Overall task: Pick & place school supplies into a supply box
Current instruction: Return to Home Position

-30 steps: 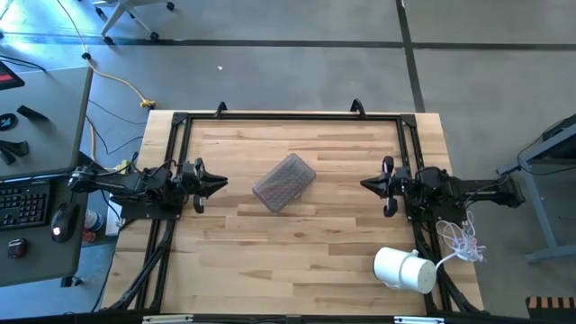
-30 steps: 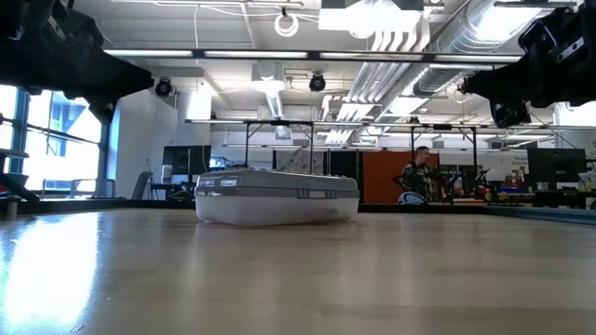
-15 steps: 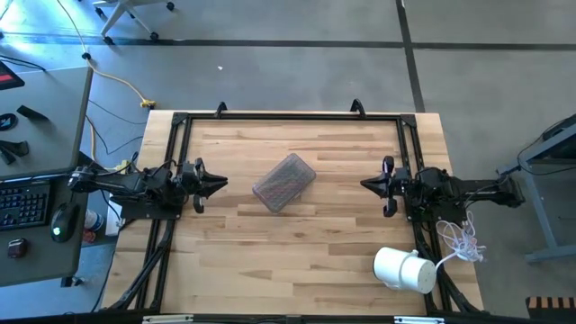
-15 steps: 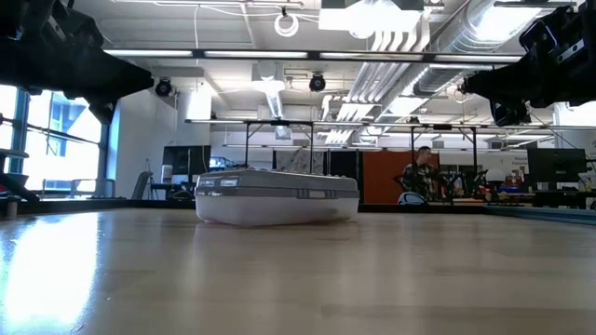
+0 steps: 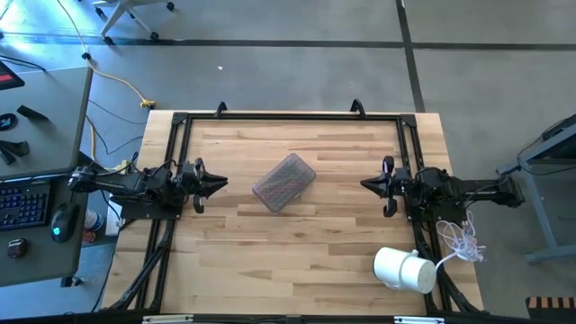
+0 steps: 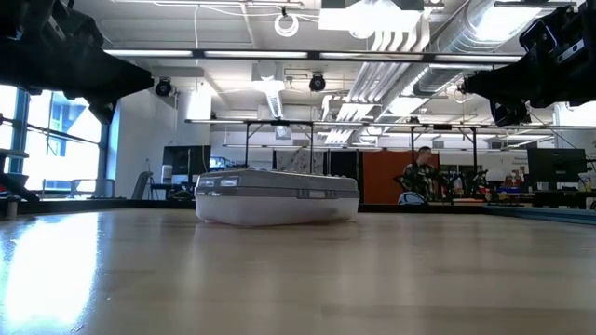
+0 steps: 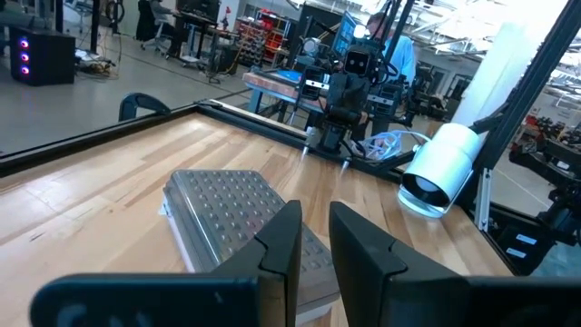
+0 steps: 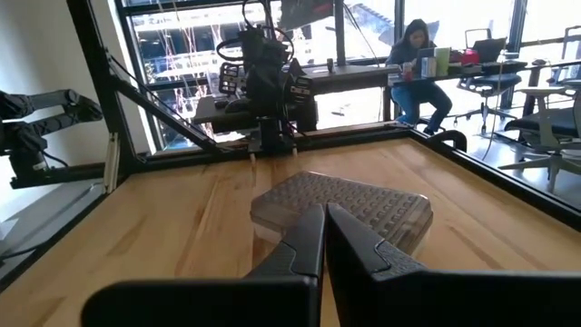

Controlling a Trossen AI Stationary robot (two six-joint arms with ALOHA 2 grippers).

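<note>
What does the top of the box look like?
The supply box lid is greyish and see-through with rows of little bumps, clearest in the left wrist view.

Grey concrete floor (image 5: pixel 297 63) surrounds the wooden table (image 5: pixel 297 243); a keyboard desk (image 5: pixel 36 207) stands alongside.

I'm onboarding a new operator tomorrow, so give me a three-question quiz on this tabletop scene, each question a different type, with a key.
1. True or false: the supply box has its ribbed lid closed.
2. Multiple choice: the white cylinder lies A) beside the left tool, B) at the table's near edge on the right arm's side, C) on top of the box.
3. Fill in: the left tool and the right tool both point toward the ____, neither touching it.

Key:
1. True.
2. B; a white cord trails from it.
3. Supply box, which lies at an angle mid-table between them. No loose pens or scissors show on the wooden table.
</note>
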